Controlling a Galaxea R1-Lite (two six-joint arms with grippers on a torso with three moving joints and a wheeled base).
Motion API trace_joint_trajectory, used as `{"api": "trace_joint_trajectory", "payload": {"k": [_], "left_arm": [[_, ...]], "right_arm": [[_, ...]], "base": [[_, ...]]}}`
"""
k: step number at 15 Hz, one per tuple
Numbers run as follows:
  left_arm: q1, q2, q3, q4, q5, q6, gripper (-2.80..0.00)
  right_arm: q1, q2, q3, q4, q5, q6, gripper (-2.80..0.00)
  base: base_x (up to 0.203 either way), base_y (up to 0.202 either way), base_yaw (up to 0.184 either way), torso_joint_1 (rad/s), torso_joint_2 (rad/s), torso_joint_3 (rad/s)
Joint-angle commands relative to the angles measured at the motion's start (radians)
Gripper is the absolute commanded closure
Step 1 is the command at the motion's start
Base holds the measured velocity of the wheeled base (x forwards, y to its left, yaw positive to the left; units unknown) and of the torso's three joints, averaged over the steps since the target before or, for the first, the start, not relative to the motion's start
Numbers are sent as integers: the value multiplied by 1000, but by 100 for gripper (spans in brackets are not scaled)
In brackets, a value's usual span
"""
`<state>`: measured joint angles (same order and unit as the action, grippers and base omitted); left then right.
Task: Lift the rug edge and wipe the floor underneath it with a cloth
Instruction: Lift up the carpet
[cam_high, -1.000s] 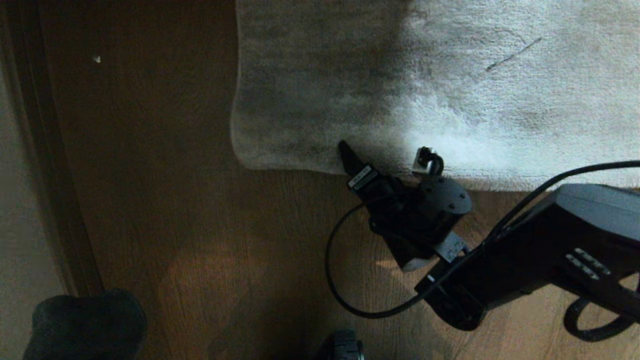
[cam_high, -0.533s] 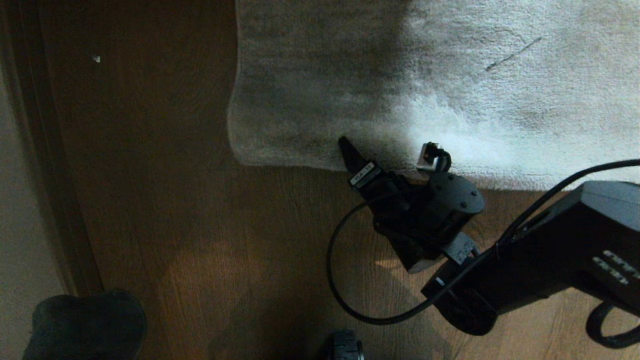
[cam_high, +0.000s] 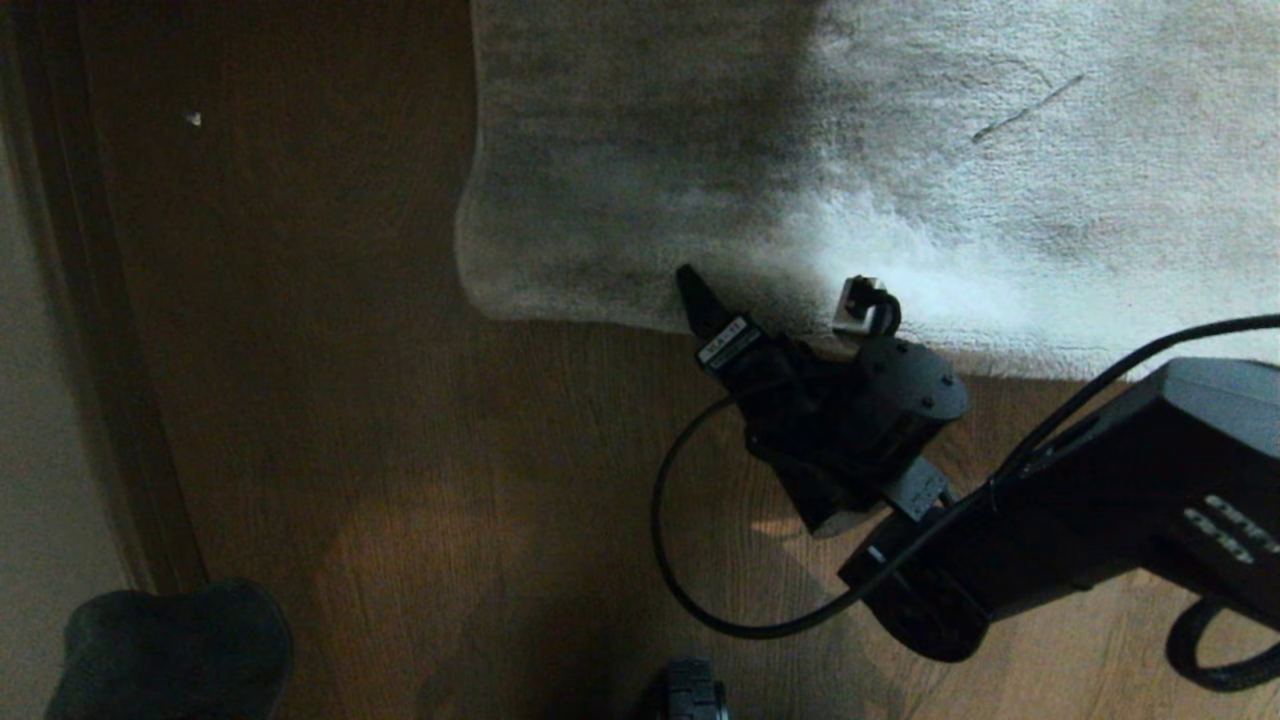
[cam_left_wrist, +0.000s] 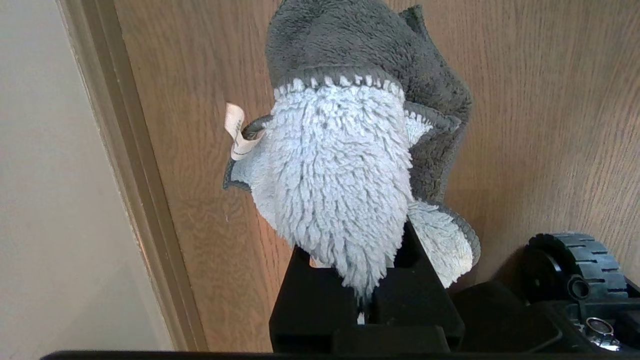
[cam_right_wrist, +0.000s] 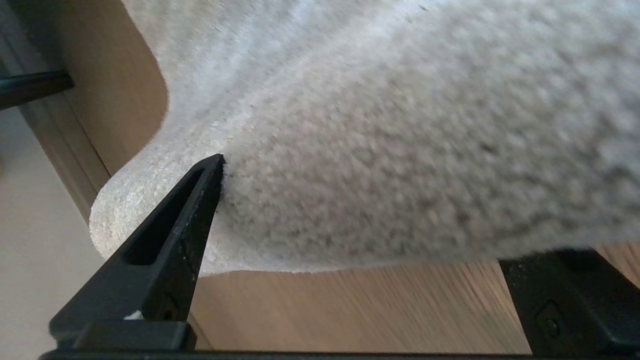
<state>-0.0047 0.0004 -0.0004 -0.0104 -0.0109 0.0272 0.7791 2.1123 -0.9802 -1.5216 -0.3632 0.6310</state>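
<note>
The pale plush rug edge (cam_high: 580, 318) lies on the dark wooden floor (cam_high: 400, 450). My right gripper (cam_high: 745, 325) stands open at that edge, near the rug's rounded corner. One fingertip (cam_right_wrist: 212, 172) presses into the pile from above. The other finger (cam_right_wrist: 555, 300) runs in low, its tip hidden behind the bulging rug edge (cam_right_wrist: 260, 265). My left gripper (cam_left_wrist: 367, 300) is shut on the cloth (cam_left_wrist: 335, 170), a shaggy whitish rag with a grey back that hangs over the floor (cam_left_wrist: 525, 100). The cloth's dark side (cam_high: 170, 645) shows at the lower left of the head view.
A brown skirting strip (cam_high: 100, 350) and a pale surface border the floor on the left. My base wheel (cam_high: 690, 690) sits at the bottom, and a black cable (cam_high: 665, 540) loops below the right wrist. A white speck (cam_high: 193, 118) lies on the boards.
The right wrist has swung slightly to the right while its upper fingertip stays on the rug. The rug corner has bulged a little to the left. The left arm is still.
</note>
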Motion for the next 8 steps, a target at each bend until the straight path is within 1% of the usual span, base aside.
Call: {"api": "trace_joint_trajectory", "payload": {"k": [1, 6, 8], "left_arm": [[0, 0, 0, 0, 0, 0, 0], [0, 0, 0, 0, 0, 0, 0], [0, 0, 0, 0, 0, 0, 0]], "right_arm": [[0, -2, -18, -48, 0, -14, -280], [0, -17, -32, -48, 16, -32, -280], [0, -23, -32, -48, 38, -39, -280]], "base": [[0, 0, 0, 0, 0, 0], [0, 0, 0, 0, 0, 0], [0, 0, 0, 0, 0, 0]]}}
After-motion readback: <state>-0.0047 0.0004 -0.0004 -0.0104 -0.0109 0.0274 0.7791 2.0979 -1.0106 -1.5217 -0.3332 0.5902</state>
